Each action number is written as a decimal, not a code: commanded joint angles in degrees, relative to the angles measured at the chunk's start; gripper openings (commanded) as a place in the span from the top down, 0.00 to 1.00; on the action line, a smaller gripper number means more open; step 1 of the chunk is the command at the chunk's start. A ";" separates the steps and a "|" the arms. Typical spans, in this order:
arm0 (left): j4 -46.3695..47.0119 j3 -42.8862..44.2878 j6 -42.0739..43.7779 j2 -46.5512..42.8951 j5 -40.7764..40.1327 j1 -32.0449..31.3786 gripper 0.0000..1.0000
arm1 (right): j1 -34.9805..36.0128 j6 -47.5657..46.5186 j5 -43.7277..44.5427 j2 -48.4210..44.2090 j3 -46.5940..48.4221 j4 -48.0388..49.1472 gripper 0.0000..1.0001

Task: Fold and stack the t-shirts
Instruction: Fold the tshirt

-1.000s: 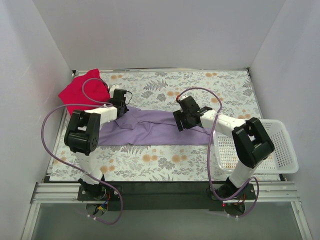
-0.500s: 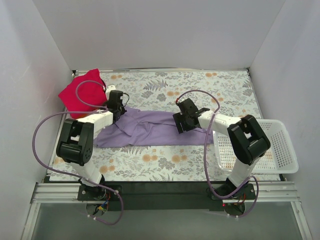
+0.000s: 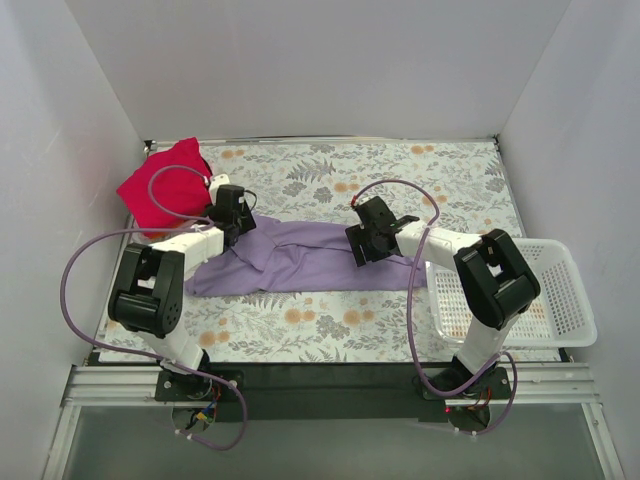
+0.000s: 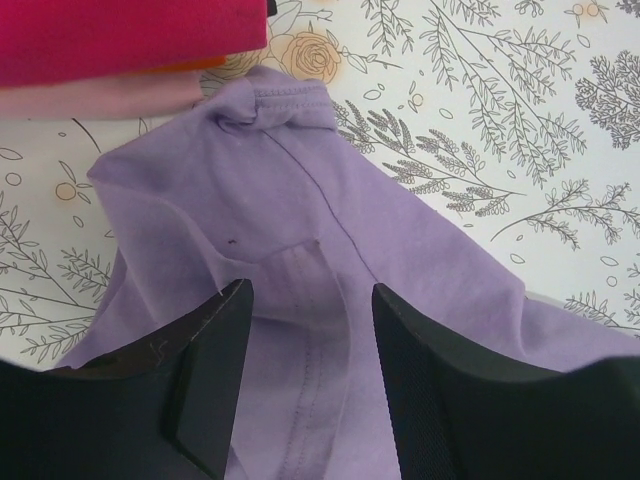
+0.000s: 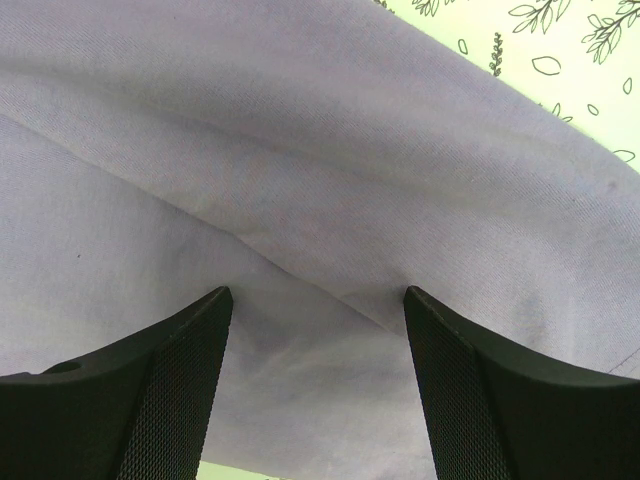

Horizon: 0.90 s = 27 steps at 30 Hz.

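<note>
Left gripper [image 4: 305, 400]: jaws parted, nothing clamped. The lavender t-shirt [image 4: 300, 230] lies beneath and ahead of its fingers, with the bunched end beyond the tips. The red t-shirt [image 4: 120, 35] sits further ahead, to the left. Right gripper [image 5: 315, 400]: jaws parted wide over the same lavender cloth, which fills the gap between them. Contact with the cloth cannot be determined.
</note>
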 commanded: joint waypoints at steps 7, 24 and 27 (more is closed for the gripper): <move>-0.06 1.14 0.33 1.12 -1.04 -0.28 0.56 | -0.22 0.44 1.22 -0.55 0.13 0.80 0.36; -1.82 1.41 -0.11 1.31 -2.89 -0.99 0.74 | -0.31 0.35 1.83 0.23 0.31 0.80 0.36; -2.00 0.00 -0.37 -0.53 -3.06 -0.99 0.74 | -0.39 0.26 1.74 0.59 0.40 0.80 0.36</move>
